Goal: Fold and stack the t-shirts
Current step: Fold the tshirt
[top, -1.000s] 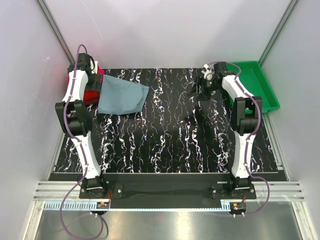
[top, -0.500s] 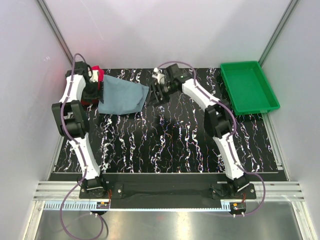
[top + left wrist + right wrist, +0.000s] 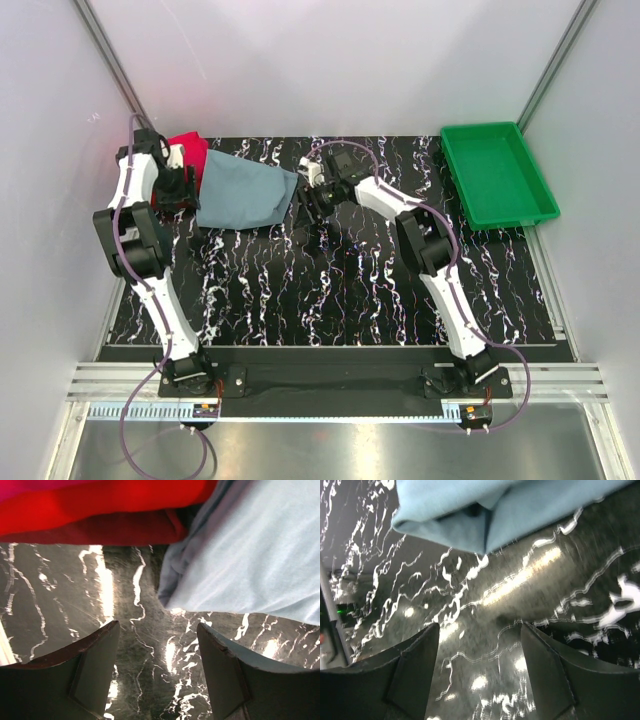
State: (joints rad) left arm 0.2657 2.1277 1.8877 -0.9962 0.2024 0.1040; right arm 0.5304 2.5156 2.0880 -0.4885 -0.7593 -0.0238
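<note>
A folded grey-blue t-shirt [image 3: 243, 193] lies at the back left of the black marbled table, its left edge resting on a folded red t-shirt [image 3: 187, 152]. My left gripper [image 3: 186, 187] is open and empty, just left of the grey-blue shirt's near left corner [image 3: 175, 592]; the red shirt [image 3: 100, 510] with a magenta strip [image 3: 30, 486] lies beyond it. My right gripper [image 3: 308, 196] is open and empty, just right of the shirt's right corner [image 3: 485, 547], low over the table.
A green plastic tray [image 3: 497, 172] stands at the back right. The grey enclosure walls close in the table on the left, back and right. The marbled tabletop [image 3: 340, 280] stretches toward the arm bases.
My right gripper has swung from the tray side across to the grey-blue shirt's right corner. My left gripper has moved a little toward the arm bases and slightly lower.
</note>
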